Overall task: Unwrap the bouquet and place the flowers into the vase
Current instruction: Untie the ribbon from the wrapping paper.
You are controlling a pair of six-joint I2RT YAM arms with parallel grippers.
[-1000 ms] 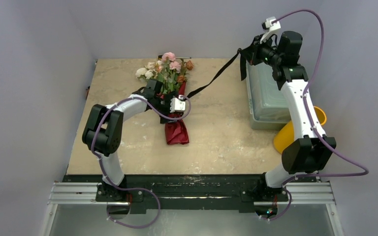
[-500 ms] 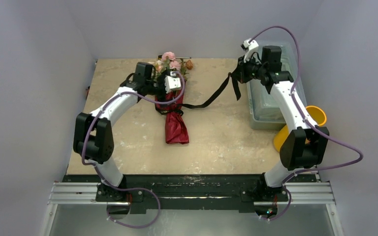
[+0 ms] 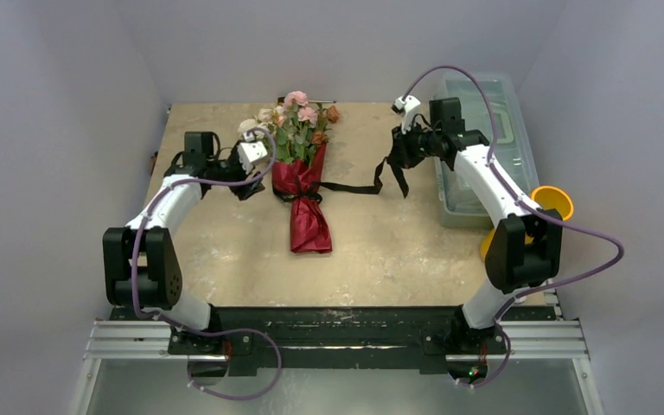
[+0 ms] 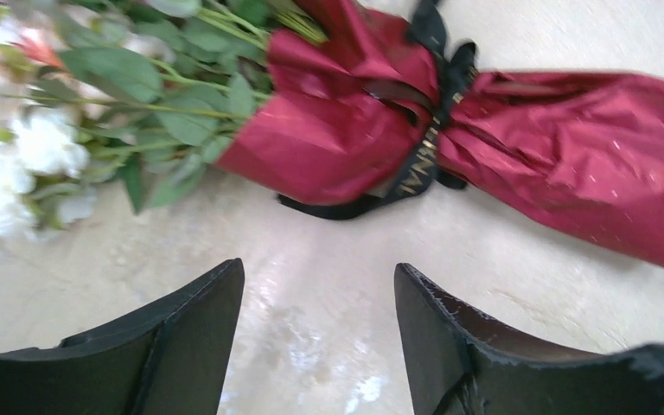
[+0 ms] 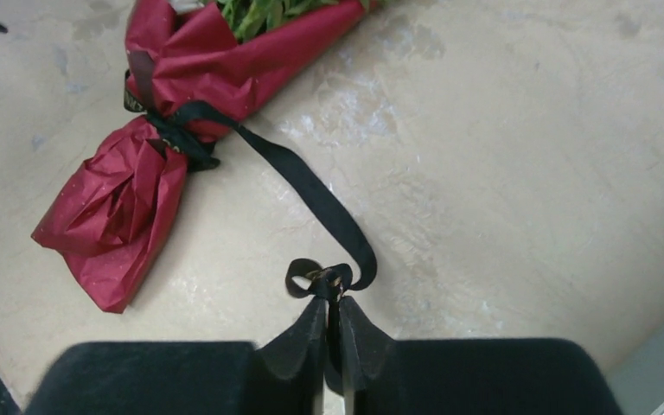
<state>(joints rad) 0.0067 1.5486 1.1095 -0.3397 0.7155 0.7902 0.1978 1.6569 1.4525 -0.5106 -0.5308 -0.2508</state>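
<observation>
The pink-and-cream rose bouquet (image 3: 304, 186) in crinkled maroon paper lies far-centre on the table (image 3: 398, 251). The right gripper (image 5: 333, 298) has its jaws pinched on the limp black ribbon (image 5: 316, 192). The left gripper (image 4: 316, 294) has its jaws wide and empty. The bouquet is probably light and crushable, so hold it near the tie.

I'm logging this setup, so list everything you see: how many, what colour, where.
flowers: one bunch, cream, white, pink, far middle of table
paper: one sheet, dark red, wrapped round the stems
ribbon: one, black, tied round the paper
vase: one, yellow-orange, right edge, partly hidden
box: one, clear, far right
table: one, beige, middle of view
left tool: one, black, open, left of the flowers
right tool: one, black, shut on the ribbon
</observation>
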